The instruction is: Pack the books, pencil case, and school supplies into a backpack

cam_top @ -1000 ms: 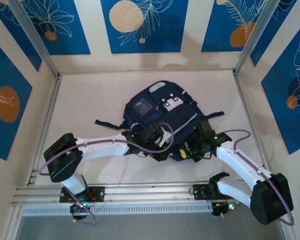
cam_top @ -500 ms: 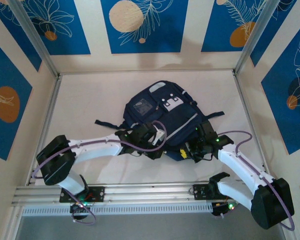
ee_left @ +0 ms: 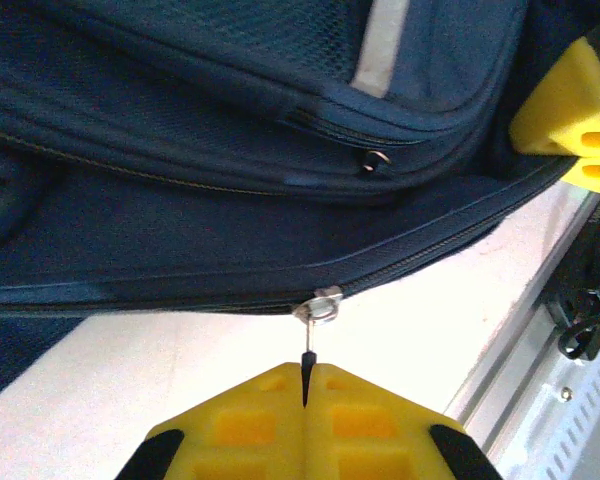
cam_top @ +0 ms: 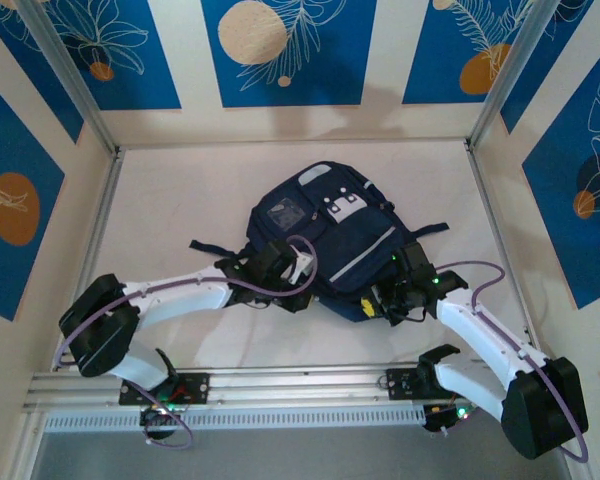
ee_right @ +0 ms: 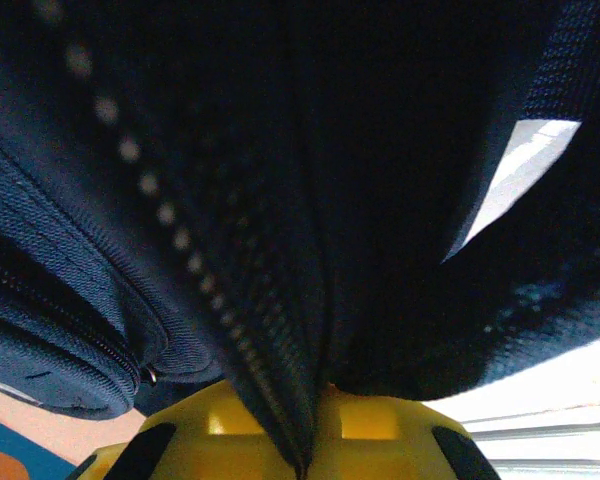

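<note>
Writing: white-grey patches on the backpack front, print too small to read.
Backpack position: mid-bench, lying flat, front face up.
Long axis: diagonal, from the far left to the near right; pale stripe slants across the front.
Straps: one strap trails left on the bench, another pokes out right.
Left hand: pressed together, pinching the thin dark zipper pull at the backpack's near edge.
Right hand: pressed together on a fold of navy fabric at the near-right corner.
Around: aluminium rail along the near edge; blue leaf-print wall panels.
</note>
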### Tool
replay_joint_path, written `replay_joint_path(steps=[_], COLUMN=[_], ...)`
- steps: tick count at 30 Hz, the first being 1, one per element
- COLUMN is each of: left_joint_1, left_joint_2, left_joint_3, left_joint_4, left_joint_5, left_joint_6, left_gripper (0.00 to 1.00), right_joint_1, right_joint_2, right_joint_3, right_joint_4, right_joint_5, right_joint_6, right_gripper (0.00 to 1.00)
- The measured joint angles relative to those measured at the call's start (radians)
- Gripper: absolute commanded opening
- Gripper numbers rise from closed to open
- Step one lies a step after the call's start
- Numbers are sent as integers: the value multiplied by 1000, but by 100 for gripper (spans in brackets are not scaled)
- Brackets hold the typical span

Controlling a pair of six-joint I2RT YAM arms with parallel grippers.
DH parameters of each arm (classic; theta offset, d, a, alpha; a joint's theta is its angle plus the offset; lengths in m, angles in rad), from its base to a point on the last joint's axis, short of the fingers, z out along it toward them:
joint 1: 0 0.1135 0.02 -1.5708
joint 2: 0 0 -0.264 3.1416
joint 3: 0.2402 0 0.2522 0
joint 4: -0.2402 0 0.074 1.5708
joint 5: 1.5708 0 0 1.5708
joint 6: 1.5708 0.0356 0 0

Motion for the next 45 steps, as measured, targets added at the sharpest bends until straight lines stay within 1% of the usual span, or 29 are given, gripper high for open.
replay_joint_path(steps=[15, 26, 37, 41, 45], left_joint_1=[98, 136, 201, 227, 238], left_joint_2=[-36, -37, -38, -38, -38], left_joint_3=[-44, -48, -48, -48, -48], left_joint_4=[-21, -41, -73, -77, -82], left_joint_5=[2, -3, -60, -60, -63], left_joint_6=[36, 60, 86, 85, 85], left_gripper=[0, 0, 0, 0, 0], right_joint_1=[-16, -37, -39, -38, -12], right_joint_2=[24, 40, 61, 83, 112], right_joint_3=[-4, -4, -4, -6, -5], right_joint_4=[10, 14, 21, 35, 63], right_joint_5=[-8, -23, -23, -31, -41], right_joint_6=[-43, -94, -197, -231, -284], right_gripper=[0, 0, 0, 0, 0])
